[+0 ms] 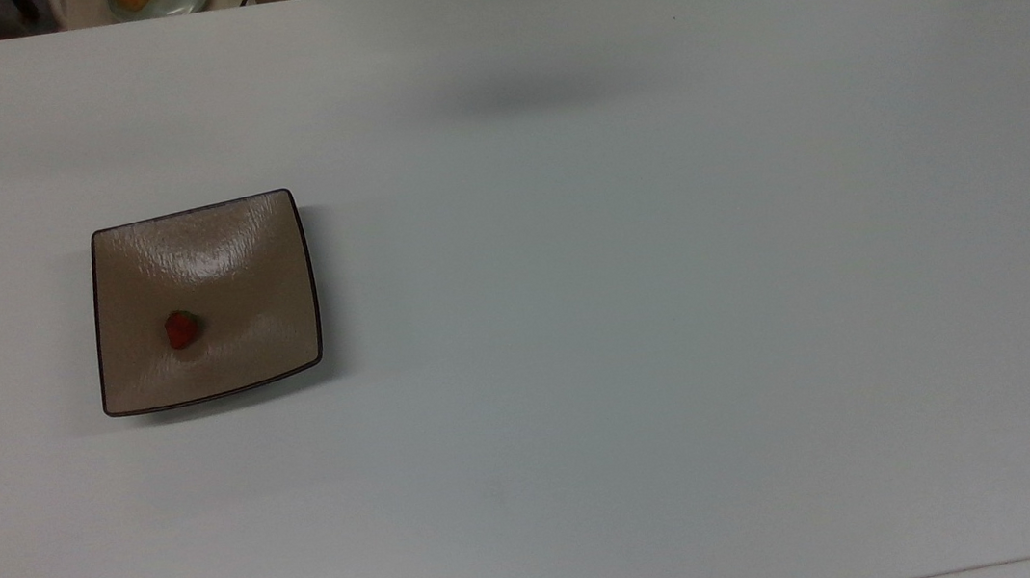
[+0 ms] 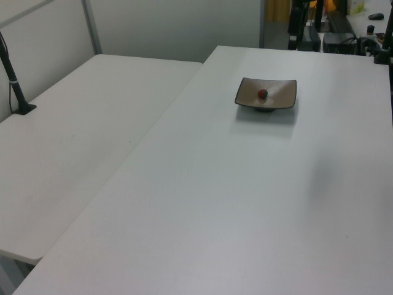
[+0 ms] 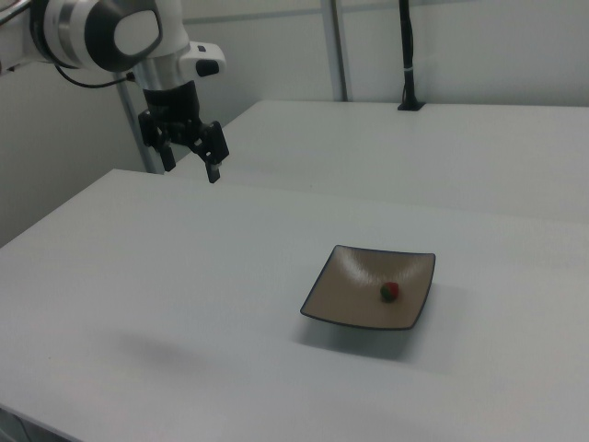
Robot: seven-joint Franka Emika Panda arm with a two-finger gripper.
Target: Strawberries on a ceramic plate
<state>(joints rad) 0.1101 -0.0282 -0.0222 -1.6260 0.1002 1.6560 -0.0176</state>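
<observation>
Strawberry [image 1: 182, 329] cap barely visible, plate [image 1: 260, 260]

Left view: ceramic plate [image 2: 274, 90] sits on the white tabletop [image 2: 245, 203], up around 1 o'clock from frame centre. Strawberry [image 2: 263, 94] rests on the plate, left of the plate's middle. A second tabletop [image 2: 86, 129] butts against the first at 9 o'clock, with a black post [image 2: 13, 80] standing at its far-left edge.

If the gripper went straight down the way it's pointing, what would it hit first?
Probably bare table. The open gripper points down, well off the plate and its strawberry, though depth is unclear.
</observation>
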